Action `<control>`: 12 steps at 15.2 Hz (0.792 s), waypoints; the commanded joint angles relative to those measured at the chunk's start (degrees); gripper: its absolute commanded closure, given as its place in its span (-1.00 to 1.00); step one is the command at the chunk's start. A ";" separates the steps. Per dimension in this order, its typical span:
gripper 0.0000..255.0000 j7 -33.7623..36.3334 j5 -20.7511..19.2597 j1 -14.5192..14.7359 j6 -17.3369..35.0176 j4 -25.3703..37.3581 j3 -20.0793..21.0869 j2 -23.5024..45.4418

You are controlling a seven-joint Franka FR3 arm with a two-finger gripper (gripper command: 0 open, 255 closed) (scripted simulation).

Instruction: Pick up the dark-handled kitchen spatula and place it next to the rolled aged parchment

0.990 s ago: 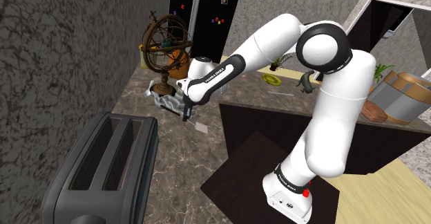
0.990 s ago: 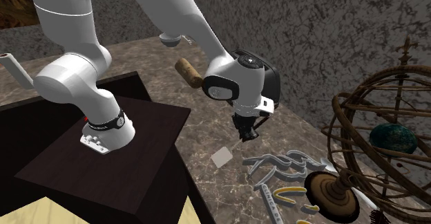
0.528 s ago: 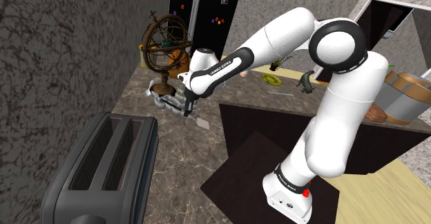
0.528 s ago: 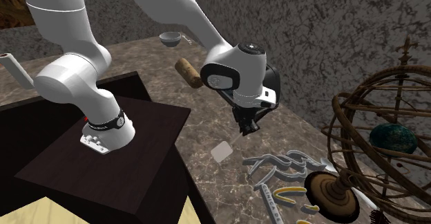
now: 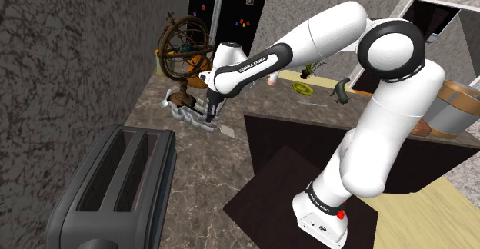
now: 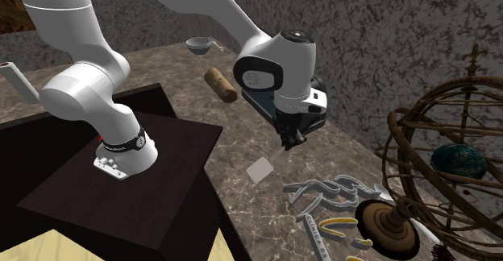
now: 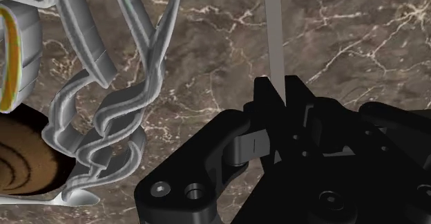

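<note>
My black gripper [image 6: 290,141] is shut on the spatula's dark handle, above the brown marble counter [image 6: 242,130]. The spatula's pale square blade [image 6: 259,171] hangs a little above the counter, below and beside the fingers. In the shoulder view the gripper [image 5: 209,115] is in front of the globe, with the blade [image 5: 225,130] sticking out toward the stand. In the wrist view the thin grey shaft [image 7: 274,29] runs out from between the closed fingers of the gripper [image 7: 276,91]. The rolled brown parchment [image 6: 219,84] lies on the counter behind the hand, toward the wall.
A twisted grey metal piece [image 6: 334,191] and a yellow ring [image 6: 337,223] lie beside the armillary globe [image 6: 451,163]. A small bowl [image 6: 198,45] sits past the parchment. A dark toaster [image 5: 115,186] fills the shoulder view's lower left. The dark stand [image 6: 121,195] borders the counter.
The hand has risen and tilted, lifting the spatula's blade off the counter. The elbow has drawn back a little from the wall.
</note>
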 commanded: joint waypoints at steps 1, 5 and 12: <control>1.00 0.29 -0.25 0.07 -1.47 0.29 -0.04 -1.16; 1.00 0.62 -0.62 0.10 -3.94 0.96 -0.12 -2.98; 1.00 10.46 -1.80 5.02 -1.48 -7.82 4.05 -9.68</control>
